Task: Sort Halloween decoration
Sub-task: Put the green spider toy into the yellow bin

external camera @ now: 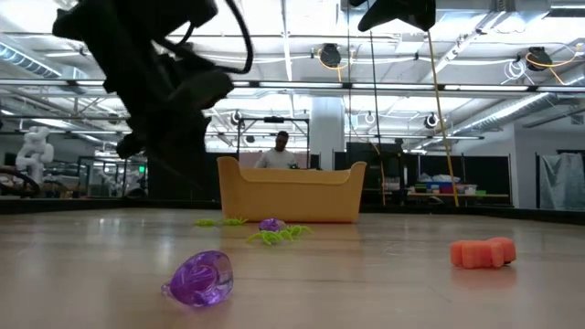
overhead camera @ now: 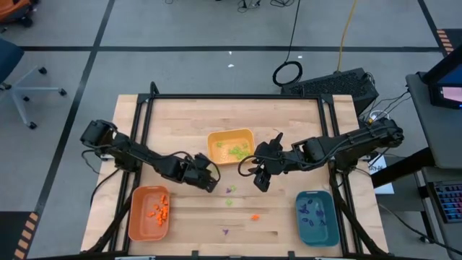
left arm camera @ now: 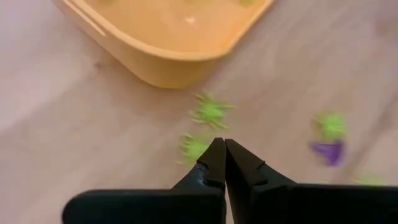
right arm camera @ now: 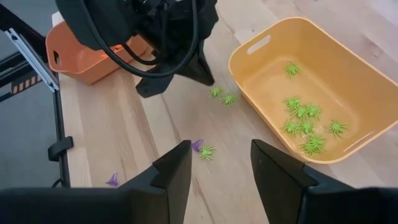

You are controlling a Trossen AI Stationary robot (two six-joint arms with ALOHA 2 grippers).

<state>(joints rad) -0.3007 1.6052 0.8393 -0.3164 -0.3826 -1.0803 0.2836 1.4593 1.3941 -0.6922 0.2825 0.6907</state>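
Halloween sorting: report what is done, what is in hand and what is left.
Done: green pieces lie in the yellow tray, orange ones in the orange tray, purple ones in the teal tray. In hand: nothing is held; the left pincer is shut over two green spiders beside the yellow tray, and the right pincer is open above a green and purple pair. Left: those, an orange piece and a purple piece on the table.

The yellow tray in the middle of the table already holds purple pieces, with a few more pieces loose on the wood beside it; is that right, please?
Not quite: the pieces inside the yellow tray are light green, not purple, as the right wrist view shows. The rest stands: a few more pieces lie loose on the wood beside it.
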